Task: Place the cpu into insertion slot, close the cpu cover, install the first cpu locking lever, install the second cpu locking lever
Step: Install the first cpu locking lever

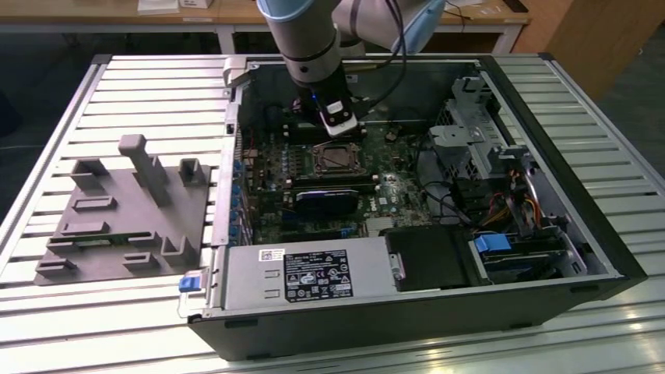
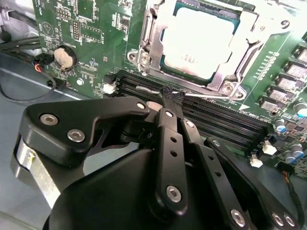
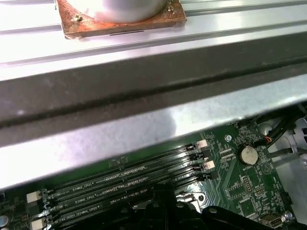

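The black gripper (image 2: pixel 169 97), fingers narrow, pinches the thin wire locking lever (image 2: pixel 146 88), partly hiding it; the pale cpu (image 2: pixel 199 40) lies inside the shiny cpu cover (image 2: pixel 226 72).

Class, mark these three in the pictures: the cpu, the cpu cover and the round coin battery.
cpu (image 2: pixel 199 43): second wrist view, middle of its pale metal top.
cpu cover (image 2: pixel 240 50): second wrist view, one side bar of the frame.
coin battery (image 2: pixel 64 57): second wrist view, middle of its round face.

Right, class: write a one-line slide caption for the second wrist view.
The claw pinches a wire locking lever beside the cpu, its cpu cover closed.
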Available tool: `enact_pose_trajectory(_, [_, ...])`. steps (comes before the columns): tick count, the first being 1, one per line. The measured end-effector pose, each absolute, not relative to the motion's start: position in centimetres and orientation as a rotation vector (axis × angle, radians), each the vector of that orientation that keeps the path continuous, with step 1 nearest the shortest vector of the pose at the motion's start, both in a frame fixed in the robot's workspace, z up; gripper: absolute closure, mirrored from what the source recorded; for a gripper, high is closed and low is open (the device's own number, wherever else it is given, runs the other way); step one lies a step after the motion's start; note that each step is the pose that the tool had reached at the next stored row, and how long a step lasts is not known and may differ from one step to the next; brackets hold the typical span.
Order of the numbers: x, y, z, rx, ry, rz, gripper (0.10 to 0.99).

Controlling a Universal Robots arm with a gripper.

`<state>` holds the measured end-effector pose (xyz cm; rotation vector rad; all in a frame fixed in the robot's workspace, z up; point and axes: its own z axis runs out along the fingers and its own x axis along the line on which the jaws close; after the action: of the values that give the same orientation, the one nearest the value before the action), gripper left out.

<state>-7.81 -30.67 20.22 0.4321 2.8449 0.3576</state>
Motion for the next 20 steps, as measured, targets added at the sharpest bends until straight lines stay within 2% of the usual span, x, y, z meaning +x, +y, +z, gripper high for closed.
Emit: enact_pose_trajectory(20, [-7.81, -30.12, 19.59, 0.510, 2.826, 0.306, 0.980])
